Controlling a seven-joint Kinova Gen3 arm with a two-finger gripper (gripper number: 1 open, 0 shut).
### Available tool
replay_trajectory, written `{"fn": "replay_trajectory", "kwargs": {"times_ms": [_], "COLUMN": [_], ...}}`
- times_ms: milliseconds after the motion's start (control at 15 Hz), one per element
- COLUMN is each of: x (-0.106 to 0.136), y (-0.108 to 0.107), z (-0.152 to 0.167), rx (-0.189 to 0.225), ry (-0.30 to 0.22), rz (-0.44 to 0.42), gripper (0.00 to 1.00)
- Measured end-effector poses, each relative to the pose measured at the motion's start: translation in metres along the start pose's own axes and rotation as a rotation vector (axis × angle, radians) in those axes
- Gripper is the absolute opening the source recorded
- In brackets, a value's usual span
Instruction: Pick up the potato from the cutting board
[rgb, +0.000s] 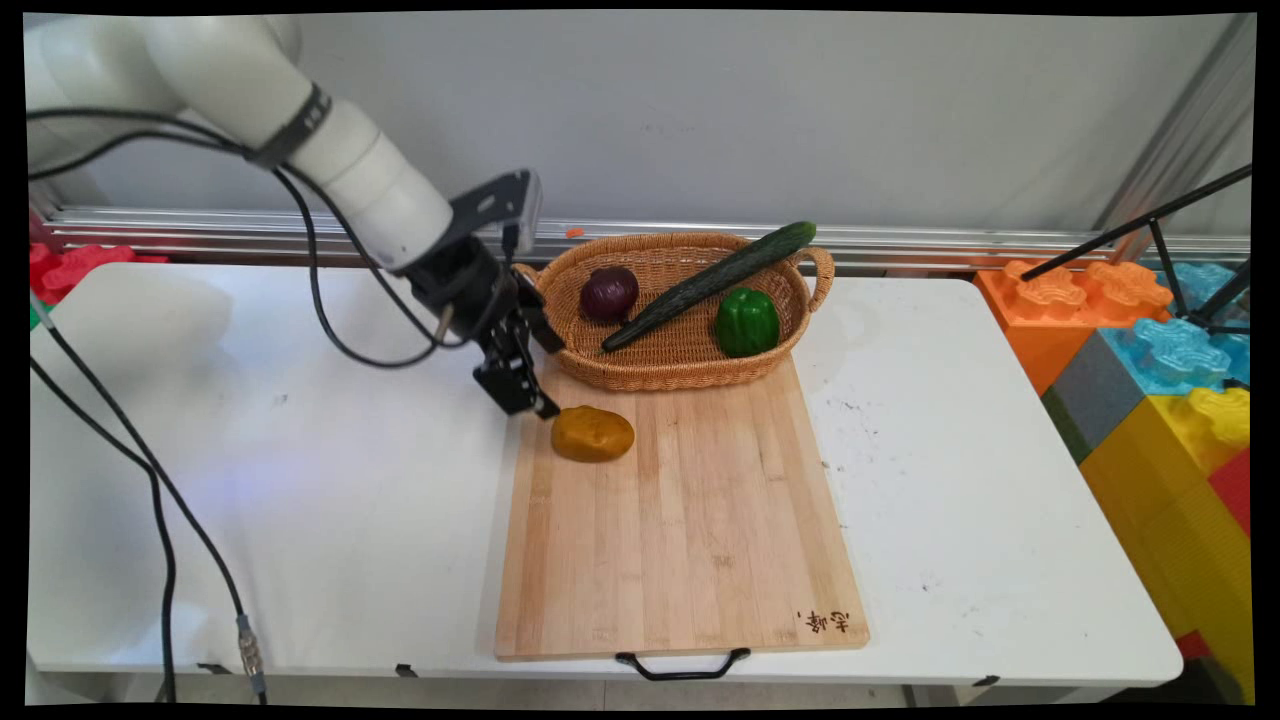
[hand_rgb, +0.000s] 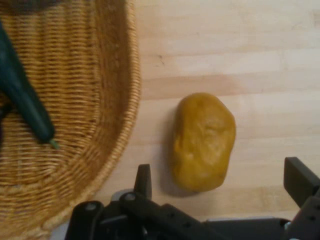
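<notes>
The gripper hangs low at the far left corner of the cutting board, angled down toward the wood, and its two black fingers are spread wide with nothing between them. In the hand view one finger stands just to one side of the potato and the other sits well off on its far side, so the potato lies in the gap's line but just ahead of the tips, not yet between them. Nothing is touching it. From where I stand the potato rests on the board near that far left corner, just to the right of the fingers and a little nearer the board's near edge. Its long axis runs roughly along the reach of the fingers in the hand view, so the spread crosses its narrow width. Just beyond, the wicker basket sits at the board's far edge, its rim close beside the gripper, holding a red onion, a cucumber lying slantwise over the rim, and a green bell pepper.
</notes>
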Motion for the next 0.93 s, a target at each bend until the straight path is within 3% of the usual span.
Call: {"fn": "replay_trajectory", "kwargs": {"times_ms": [400,933], "x": [0.000,0.007], "y": [0.008,0.015], "z": [0.041,0.082], "rx": [-0.005,0.049], "ry": [-0.026,-0.030], "rz": [0.022,0.088], "gripper": [1.00,1.00]}}
